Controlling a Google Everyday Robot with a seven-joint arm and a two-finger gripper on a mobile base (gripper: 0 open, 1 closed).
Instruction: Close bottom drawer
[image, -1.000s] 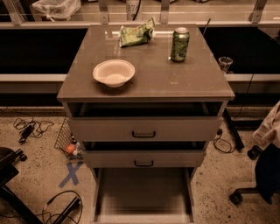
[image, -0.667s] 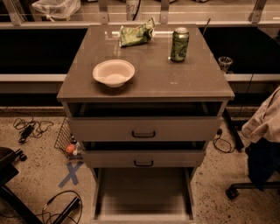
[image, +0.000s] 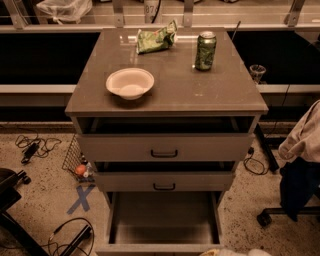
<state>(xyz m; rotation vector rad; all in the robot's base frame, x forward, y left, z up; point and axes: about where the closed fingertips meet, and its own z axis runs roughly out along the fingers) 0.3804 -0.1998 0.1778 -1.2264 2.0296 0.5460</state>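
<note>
The bottom drawer (image: 162, 222) is pulled far out of the grey-brown cabinet (image: 165, 97). Its inside is bare and its front panel (image: 150, 248) lies along the bottom edge of the view. The handle is out of view. The middle drawer (image: 164, 182) and the top drawer (image: 164, 148) each stand a little open and show black bar handles. My gripper (image: 235, 252) shows only as a pale sliver at the bottom edge, just right of the bottom drawer's front.
On the cabinet top stand a white bowl (image: 130, 83), a green can (image: 205, 50) and a green snack bag (image: 156, 40). A person on an office chair (image: 300, 150) is close on the right. Cables (image: 35, 146), a wire basket (image: 75, 159) and a blue tape cross (image: 80, 198) lie on the left floor.
The person on the chair at the right has shifted left, closer to the cabinet. A pale sliver has come into view at the bottom edge. The bottom drawer has moved in slightly; the other drawers have not moved.
</note>
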